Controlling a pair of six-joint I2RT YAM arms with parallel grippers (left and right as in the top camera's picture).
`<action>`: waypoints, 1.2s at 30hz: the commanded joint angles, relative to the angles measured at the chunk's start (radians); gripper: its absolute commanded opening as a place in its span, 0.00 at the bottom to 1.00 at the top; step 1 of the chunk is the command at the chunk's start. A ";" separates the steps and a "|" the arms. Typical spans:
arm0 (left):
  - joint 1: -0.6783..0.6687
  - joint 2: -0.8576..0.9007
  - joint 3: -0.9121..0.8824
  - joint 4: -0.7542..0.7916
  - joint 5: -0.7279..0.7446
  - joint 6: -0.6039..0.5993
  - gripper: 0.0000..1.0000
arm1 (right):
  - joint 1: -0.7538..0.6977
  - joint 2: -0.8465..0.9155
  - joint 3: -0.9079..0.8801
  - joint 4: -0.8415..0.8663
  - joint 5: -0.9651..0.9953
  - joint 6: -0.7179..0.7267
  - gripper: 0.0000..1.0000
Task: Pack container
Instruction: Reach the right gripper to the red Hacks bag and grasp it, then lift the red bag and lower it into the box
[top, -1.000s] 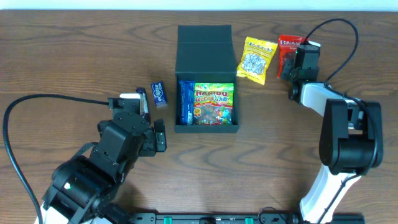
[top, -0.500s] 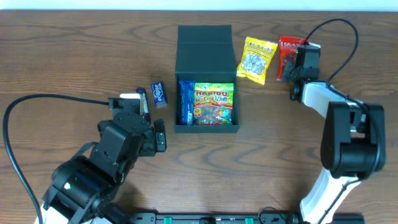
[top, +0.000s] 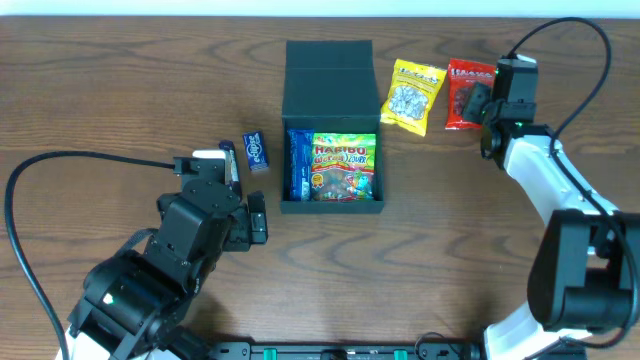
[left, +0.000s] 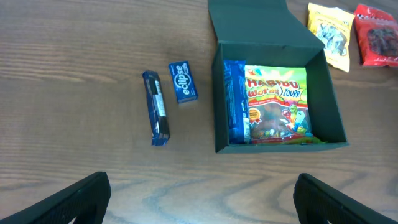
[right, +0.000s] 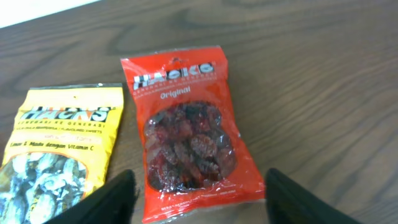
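Overhead view of my two-arm rig at a brown wooden surface (top: 120, 80). At the left, my left claw (left: 202, 190) hangs released, its two dark fingers spread wide at the bottom corners of its wrist view with nothing between them. Just ahead of it lie a dark blue bar (top: 228, 160) and, beside that, a small blue Eclipse gum pack (top: 256, 152), both flat on the wood. Right of these, in the middle of the surface, sits the container (top: 284, 170), a dark green-black square box with its lid (top: 328, 80) flapped open toward the far edge. Inside, a blue packet (top: 299, 165) stands on edge against the left wall and a Haribo bag (top: 346, 165) lies face up beside it. The container is apart from both claws: to the right of the left one, to the left of the right one. Further right lie a yellow packet (top: 413, 95) and, just beside it, a red packet (top: 466, 93). My right claw (right: 202, 202) is over the red packet's near end, unclenched, fingers standing on either side of the packet; I cannot tell whether they touch it.
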 joint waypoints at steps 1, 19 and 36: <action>0.003 0.000 0.004 -0.001 -0.001 0.006 0.95 | -0.021 0.066 -0.001 0.032 0.001 0.010 0.79; 0.003 0.000 0.004 -0.001 0.000 0.006 0.95 | -0.056 0.288 -0.001 0.218 -0.003 0.006 0.24; 0.003 0.000 0.004 -0.001 0.000 0.006 0.95 | -0.053 -0.023 -0.001 -0.061 -0.082 -0.018 0.01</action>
